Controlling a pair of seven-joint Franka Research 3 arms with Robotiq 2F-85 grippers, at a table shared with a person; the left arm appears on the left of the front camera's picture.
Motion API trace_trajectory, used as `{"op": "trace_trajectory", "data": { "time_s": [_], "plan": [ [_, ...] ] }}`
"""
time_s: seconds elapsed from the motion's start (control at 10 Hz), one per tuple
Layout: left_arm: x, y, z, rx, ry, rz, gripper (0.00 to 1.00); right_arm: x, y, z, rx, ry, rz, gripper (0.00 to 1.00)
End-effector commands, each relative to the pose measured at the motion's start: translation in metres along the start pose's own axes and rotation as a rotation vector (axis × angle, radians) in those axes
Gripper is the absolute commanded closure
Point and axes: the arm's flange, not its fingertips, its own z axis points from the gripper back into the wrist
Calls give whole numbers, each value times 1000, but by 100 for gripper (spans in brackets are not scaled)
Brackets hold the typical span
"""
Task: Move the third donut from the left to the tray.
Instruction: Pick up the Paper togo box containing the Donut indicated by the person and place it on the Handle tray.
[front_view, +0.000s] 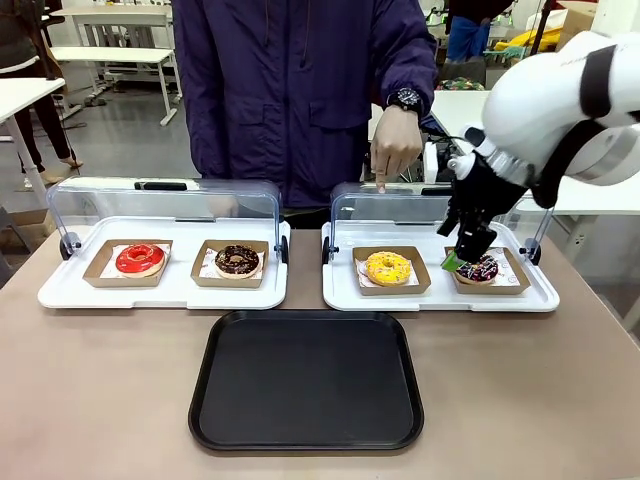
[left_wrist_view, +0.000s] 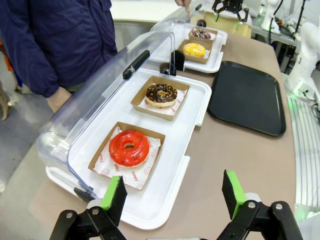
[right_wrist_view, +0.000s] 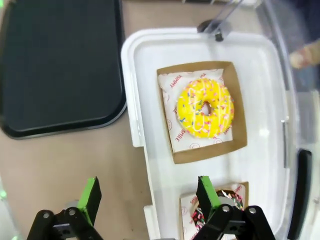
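Observation:
The yellow-iced sprinkled donut (front_view: 388, 267) lies in its brown holder on the left side of the right white tray (front_view: 340, 297). It is also in the right wrist view (right_wrist_view: 205, 108) and, far off, in the left wrist view (left_wrist_view: 194, 49). The black tray (front_view: 306, 380) sits bare in front of both white trays, at the upper left of the right wrist view (right_wrist_view: 60, 65). My right gripper (front_view: 463, 262) hangs open over the right tray, just right of the yellow donut and above a dark sprinkled donut (front_view: 480, 269); its jaws (right_wrist_view: 148, 200) hold nothing. My left gripper (left_wrist_view: 173, 194) is open near the left tray's end.
The left white tray (front_view: 60, 290) holds a red donut (front_view: 140, 259) and a chocolate donut (front_view: 237, 260). Both clear lids (front_view: 165, 200) stand raised at the back. A person's hand (front_view: 392, 150) points down behind the right tray.

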Motion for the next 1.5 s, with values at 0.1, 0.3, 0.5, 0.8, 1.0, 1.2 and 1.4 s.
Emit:
{"op": "trace_trajectory", "data": {
  "time_s": [0.1,0.3,0.5,0.8,1.0,1.2,1.4],
  "plan": [
    [2,-3,1,-9,5,-9,0,-2,5,-29,-89,72,41,0],
    [2,-3,1,-9,5,-9,0,-1,5,-45,-94,77,69,0],
    [2,-3,1,-9,5,-9,0,2,-3,-61,-97,98,92,0],
    [2,-3,1,-9,5,-9,0,3,-12,-79,-125,124,118,0],
    [2,-3,1,-9,5,-9,0,5,-16,-90,-132,135,131,0],
    [2,-3,1,-9,5,-9,0,7,-26,-96,-148,147,143,0],
    [2,-3,1,-9,5,-9,0,9,-33,-102,-140,162,145,0]
  ]
}}
